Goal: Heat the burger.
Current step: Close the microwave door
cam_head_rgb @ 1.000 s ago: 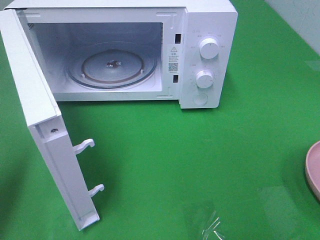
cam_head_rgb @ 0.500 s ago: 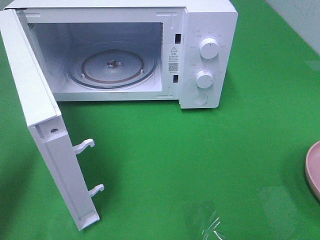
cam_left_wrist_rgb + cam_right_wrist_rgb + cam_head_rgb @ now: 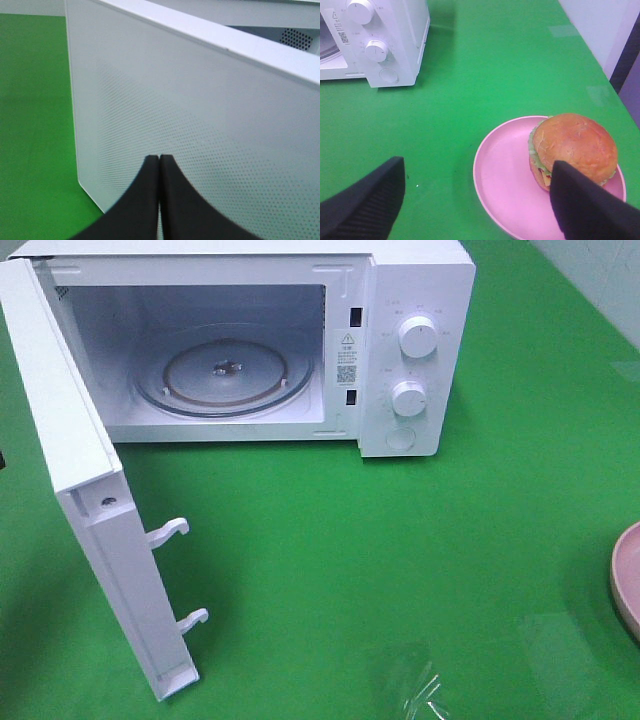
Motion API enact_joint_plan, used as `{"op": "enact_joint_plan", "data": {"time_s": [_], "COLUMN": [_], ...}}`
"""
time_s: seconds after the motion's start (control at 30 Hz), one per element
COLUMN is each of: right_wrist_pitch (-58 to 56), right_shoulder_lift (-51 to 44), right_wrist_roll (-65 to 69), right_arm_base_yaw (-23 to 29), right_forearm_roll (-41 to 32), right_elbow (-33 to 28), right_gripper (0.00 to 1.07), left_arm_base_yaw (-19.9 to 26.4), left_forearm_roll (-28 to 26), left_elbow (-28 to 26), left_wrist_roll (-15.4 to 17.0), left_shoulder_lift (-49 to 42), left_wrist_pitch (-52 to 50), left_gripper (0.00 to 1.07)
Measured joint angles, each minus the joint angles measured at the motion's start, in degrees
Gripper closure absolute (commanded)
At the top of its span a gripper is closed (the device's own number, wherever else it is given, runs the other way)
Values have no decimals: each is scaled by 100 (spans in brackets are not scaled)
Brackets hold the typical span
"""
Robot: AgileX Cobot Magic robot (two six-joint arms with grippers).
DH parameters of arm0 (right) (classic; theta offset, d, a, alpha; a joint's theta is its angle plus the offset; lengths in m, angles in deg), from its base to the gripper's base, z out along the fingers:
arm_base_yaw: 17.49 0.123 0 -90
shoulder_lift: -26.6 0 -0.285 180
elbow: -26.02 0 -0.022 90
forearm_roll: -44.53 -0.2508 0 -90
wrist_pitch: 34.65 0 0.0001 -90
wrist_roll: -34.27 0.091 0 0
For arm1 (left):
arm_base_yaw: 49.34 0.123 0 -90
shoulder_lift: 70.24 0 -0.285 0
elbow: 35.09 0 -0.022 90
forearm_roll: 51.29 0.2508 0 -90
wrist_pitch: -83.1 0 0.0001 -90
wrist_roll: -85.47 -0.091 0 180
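The burger (image 3: 572, 145), with a golden-brown bun and a green lettuce frill, sits on a pink plate (image 3: 505, 180) on the green table. My right gripper (image 3: 477, 167) hangs open above the plate, holding nothing, and one black finger (image 3: 590, 205) overlaps the burger's near edge in the right wrist view. The white microwave (image 3: 415, 350) stands open with its glass turntable (image 3: 225, 375) bare. My left gripper (image 3: 159, 158) is shut and empty, its tips close to the outer, perforated face of the open door (image 3: 200, 125). In the high view only the plate's rim (image 3: 628, 580) shows, and the burger is out of frame.
The microwave door (image 3: 95, 530) swings far out to the left, with two latch hooks (image 3: 170, 532) on its edge. Two knobs (image 3: 417, 337) and a button sit on the control panel. A clear plastic scrap (image 3: 425, 695) lies near the front edge. Green table spreads between microwave and plate.
A small dark part has appeared at the left edge of the high view beside the door. Everything else is unmoved.
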Motion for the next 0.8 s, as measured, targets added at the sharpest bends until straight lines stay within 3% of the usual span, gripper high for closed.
{"op": "enact_joint_plan", "data": {"time_s": [0.13,0.5,0.73,0.8], "right_wrist_pitch": [0,0,0,0], "right_shoulder_lift": [0,0,0,0], "right_wrist_roll": [0,0,0,0], "right_arm_base_yaw": [0,0,0,0], "right_forearm_roll": [0,0,0,0], "right_elbow": [0,0,0,0], "right_gripper": [31,31,31,31], "left_arm_base_yaw": [-86,-859,-1346,-1639], "left_forearm_roll": [132,103,-86,-258], "left_elbow": [-23,-579,-1175,-1564], "left_wrist_roll": [74,80,46,-29], "left_shoulder_lift": [304,1077,1599,1914], "left_wrist_pitch": [-183,-218,-218,-212], "left_gripper": [107,107,107,107]}}
